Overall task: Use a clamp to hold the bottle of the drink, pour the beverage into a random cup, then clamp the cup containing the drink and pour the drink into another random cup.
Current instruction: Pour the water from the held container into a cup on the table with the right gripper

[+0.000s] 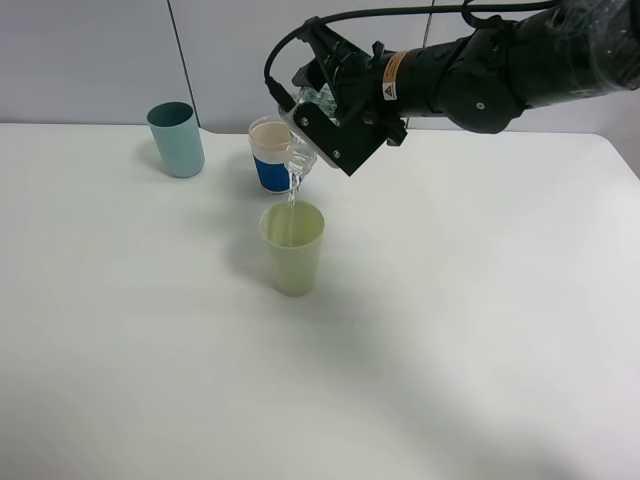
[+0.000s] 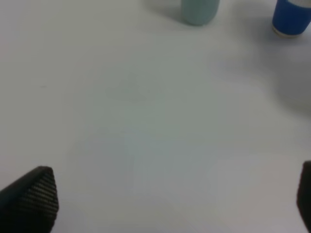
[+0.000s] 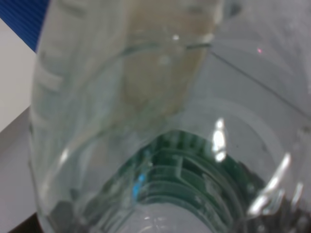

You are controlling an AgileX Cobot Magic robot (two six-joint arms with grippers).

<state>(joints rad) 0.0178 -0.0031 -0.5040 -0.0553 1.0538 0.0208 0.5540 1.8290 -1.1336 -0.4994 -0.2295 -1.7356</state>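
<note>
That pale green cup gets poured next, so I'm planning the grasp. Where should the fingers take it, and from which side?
Take the pale green cup by its wall just under the rim, fingers level. It stands upright and narrows downward, so a high hold should slip less. Come from the front or left: the blue cup stands close behind.

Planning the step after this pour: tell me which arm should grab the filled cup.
Left, probably: the left tool is open and empty, while the right tool is shut on the clear bottle, tilted over the pale green cup.
</note>
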